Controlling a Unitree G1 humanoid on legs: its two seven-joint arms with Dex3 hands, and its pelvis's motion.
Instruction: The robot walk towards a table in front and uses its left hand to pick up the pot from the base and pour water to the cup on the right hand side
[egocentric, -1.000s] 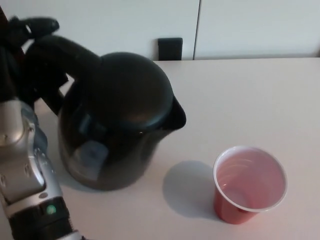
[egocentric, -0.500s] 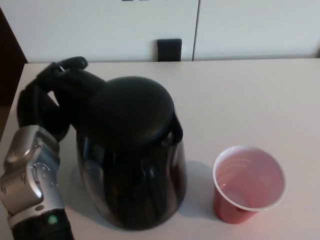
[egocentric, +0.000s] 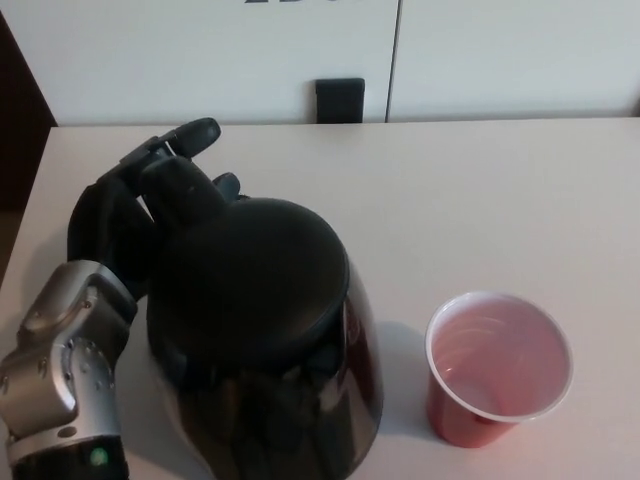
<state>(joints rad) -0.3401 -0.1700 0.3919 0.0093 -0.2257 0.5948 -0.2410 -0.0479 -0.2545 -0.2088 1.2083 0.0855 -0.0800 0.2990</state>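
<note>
Broadly, the white worktop (egocentric: 480, 190) filled the head view. On its left side sat the black kettle (egocentric: 262, 340), domed lid up, glossy and rigid, probably heavy with water and slick on the body, so its handle looked the only sound hold. The left hand (egocentric: 135, 215) was at that handle behind the kettle, fingers (egocentric: 185, 140) opening to let go of it. Just right of the kettle stood the red plastic cup (egocentric: 497, 365), light and easily tipped. The right hand did not show.
</note>
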